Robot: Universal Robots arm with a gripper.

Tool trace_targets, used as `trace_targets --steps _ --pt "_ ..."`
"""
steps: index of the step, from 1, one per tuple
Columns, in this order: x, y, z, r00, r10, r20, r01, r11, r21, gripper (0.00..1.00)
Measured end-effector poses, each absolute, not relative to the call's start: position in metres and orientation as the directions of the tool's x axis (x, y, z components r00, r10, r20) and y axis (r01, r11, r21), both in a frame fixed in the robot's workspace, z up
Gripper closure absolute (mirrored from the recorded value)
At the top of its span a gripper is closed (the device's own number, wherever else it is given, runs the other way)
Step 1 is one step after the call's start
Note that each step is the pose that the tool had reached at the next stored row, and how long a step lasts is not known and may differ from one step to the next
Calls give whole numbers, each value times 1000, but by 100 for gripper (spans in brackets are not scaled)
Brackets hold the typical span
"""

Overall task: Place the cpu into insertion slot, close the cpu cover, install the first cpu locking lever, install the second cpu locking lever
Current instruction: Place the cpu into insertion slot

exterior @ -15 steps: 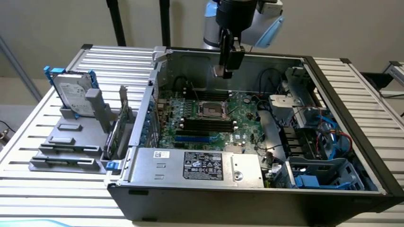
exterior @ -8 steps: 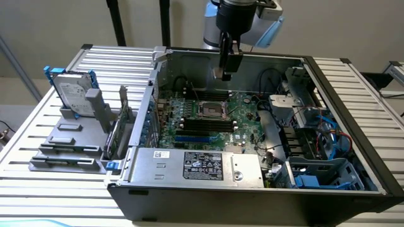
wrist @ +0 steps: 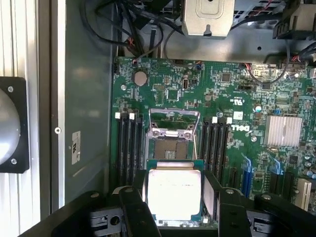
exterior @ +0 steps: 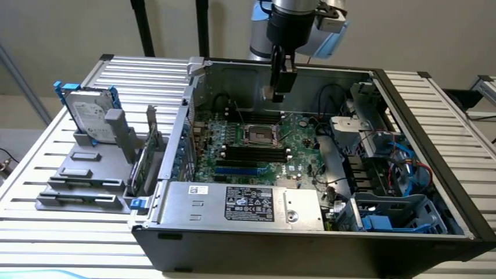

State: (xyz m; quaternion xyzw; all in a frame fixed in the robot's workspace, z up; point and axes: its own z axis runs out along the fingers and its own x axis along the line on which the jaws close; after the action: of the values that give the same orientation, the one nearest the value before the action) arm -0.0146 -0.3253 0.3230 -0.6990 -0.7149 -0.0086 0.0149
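Clamping the cpu (wrist: 174,190) by two opposite edges, gripper (wrist: 175,207) spread wide around it. Hovering over the green motherboard (wrist: 237,89), close beside the insertion slot (wrist: 170,148). Uncovered there, cpu cover (wrist: 173,132) tipped up at the slot's edge away from the cpu, black memory slots (wrist: 128,143) flanking the slot.

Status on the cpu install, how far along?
Done: the cpu is gripped in the pincer. In hand: it hangs above the motherboard, not yet in the insertion slot. Left: seating it, closing the cpu cover, which stands open, and both levers.
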Motion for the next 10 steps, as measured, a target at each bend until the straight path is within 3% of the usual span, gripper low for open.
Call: trace_targets --steps 10 --pt "-15 -314 305 0 999 34 1000 0 -9 45"
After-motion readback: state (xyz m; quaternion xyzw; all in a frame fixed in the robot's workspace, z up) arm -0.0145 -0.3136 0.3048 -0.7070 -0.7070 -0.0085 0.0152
